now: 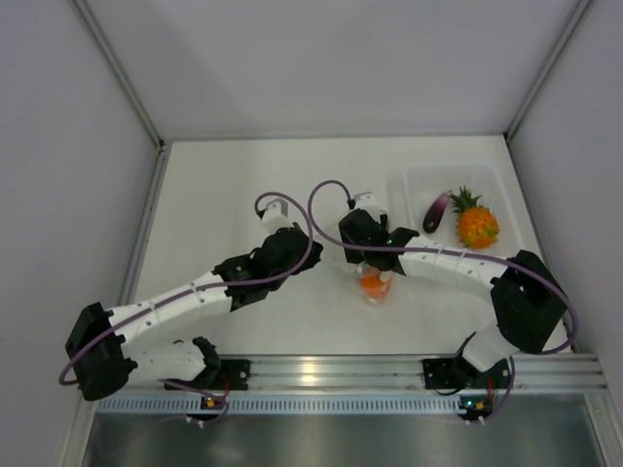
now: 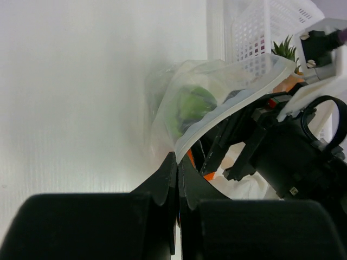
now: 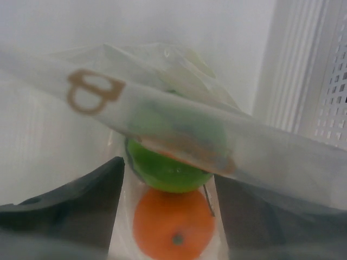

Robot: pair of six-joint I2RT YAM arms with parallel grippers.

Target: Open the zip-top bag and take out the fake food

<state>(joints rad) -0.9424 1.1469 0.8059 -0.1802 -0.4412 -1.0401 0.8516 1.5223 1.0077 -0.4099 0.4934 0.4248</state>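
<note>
- The zip-top bag (image 1: pixel 376 289) sits mid-table, its mouth gaping.
- Inside it the green ball (image 3: pixel 173 160) rests against the small orange (image 3: pixel 173 225).
- The right gripper (image 3: pixel 169 184) reaches into the mouth. Its jaws are parted, one finger on each side of the two toys, and they grip nothing.
- The left gripper (image 2: pixel 178 174) is fully closed and pinches the bag's rim at its fingertips.
- The purple eggplant (image 1: pixel 437 211) and the orange pineapple (image 1: pixel 477 225) lie in the clear tray (image 1: pixel 419 183) at the far right, apart from the bag.
</note>
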